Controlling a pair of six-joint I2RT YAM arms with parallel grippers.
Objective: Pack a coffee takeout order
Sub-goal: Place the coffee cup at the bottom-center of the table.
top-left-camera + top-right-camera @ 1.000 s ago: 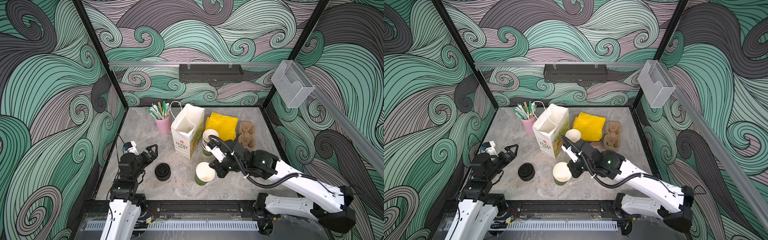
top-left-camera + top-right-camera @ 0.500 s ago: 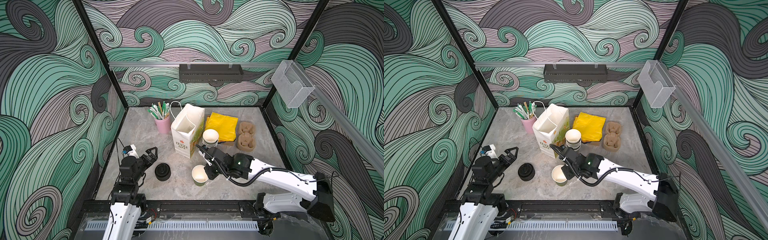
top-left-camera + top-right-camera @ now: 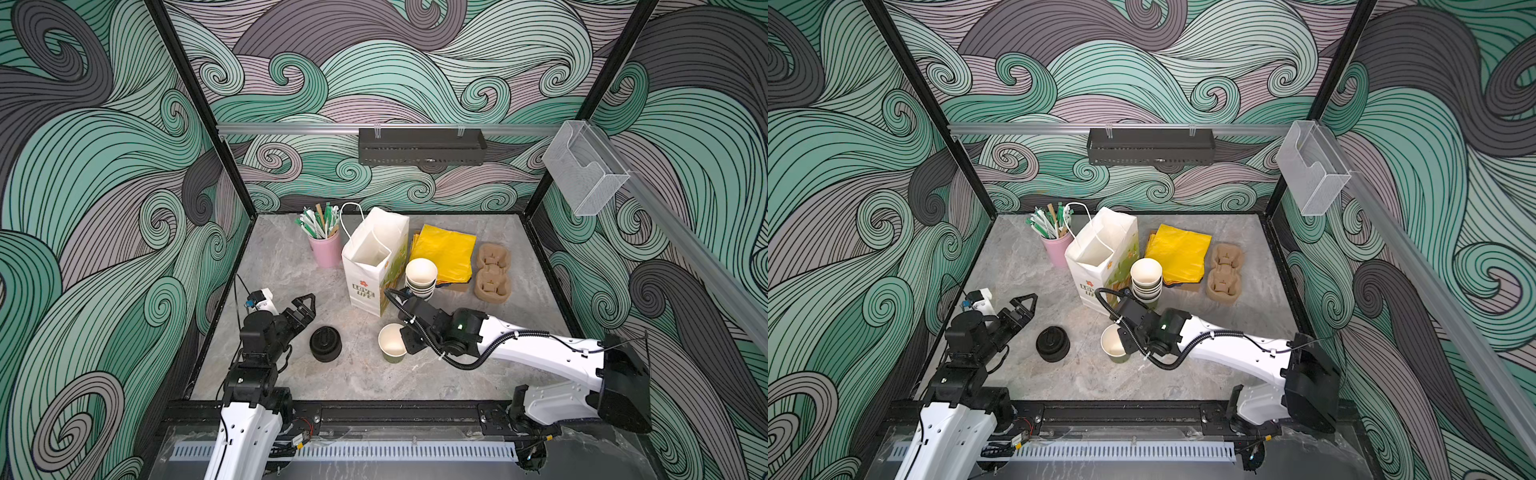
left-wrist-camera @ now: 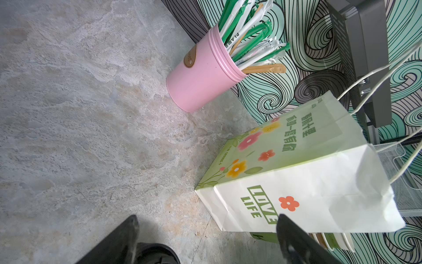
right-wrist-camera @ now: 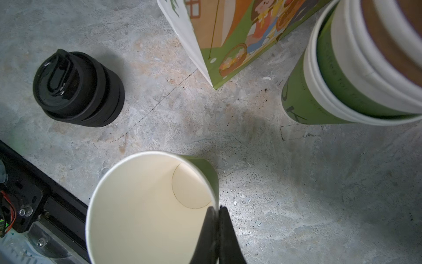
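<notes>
cup (image 3: pixel 392 345) in right hand (image 5: pixel 217 209) now nearer lids (image 3: pixel 325 343).

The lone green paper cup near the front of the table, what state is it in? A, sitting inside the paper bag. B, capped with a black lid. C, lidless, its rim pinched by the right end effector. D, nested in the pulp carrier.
C: the right wrist view shows the right end effector shut on the rim of the green paper cup, its pale inside bare, with the stack of black lids standing apart.
</notes>
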